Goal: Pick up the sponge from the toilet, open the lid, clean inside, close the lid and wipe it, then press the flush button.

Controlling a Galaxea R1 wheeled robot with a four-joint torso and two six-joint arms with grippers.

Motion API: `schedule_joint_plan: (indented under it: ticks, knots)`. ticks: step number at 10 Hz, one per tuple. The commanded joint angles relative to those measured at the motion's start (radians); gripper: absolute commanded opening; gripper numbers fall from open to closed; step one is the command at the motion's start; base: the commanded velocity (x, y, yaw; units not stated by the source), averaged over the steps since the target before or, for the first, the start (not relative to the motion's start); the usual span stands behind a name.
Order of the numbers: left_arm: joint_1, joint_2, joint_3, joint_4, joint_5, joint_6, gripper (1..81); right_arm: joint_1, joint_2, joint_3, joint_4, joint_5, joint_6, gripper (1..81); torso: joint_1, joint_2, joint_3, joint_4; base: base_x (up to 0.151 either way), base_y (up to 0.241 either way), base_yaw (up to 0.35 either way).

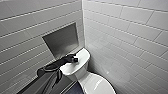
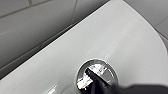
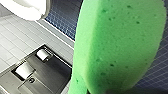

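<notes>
Head view, left tool: the left tool (image 1: 75,59) sits on the tank top (image 1: 83,55) of the toilet (image 1: 72,71), at 5 o'clock from the wall niche (image 1: 61,40).
Head view, lid: the lid (image 1: 96,85) lies shut, at 5 o'clock from the tank.
Left wrist view, flush button: the dark tool tip touches the flush button (image 2: 100,68); it is clenched.
Right wrist view, sponge: the sponge (image 3: 117,45) hangs above the blue-tiled floor (image 3: 65,15), seemingly grasped by the right tool.
Progress: sponge fetched and lid down; the flush press, the last step, looks under way.

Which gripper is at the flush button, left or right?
The left gripper: its dark tip is on the round chrome flush button in the white tank top. The right wrist view has the green sponge close up instead.
</notes>
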Motion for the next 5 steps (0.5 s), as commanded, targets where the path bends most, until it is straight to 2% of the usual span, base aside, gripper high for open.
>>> schedule_joint_plan:
  ticks: [1, 2, 5]
  knots:
    - [-0.12, 0.015, 0.003, 0.008, 0.063, 0.002, 1.0, -0.062, 0.028, 0.026, -0.011, -0.093, -0.002, 1.0, 0.0, 0.0, 0.0, 0.0, 0.0, 0.0, 0.0]
    - [-0.136, 0.007, 0.004, 0.0, 0.072, 0.002, 1.0, -0.062, 0.028, 0.026, -0.011, -0.093, -0.002, 1.0, 0.0, 0.0, 0.0, 0.0, 0.0, 0.0, 0.0]
    - [-0.261, -0.029, 0.01, -0.087, 0.243, -0.004, 1.0, -0.062, 0.028, 0.026, -0.013, -0.093, -0.004, 1.0, 0.0, 0.0, 0.0, 0.0, 0.0, 0.0, 0.0]
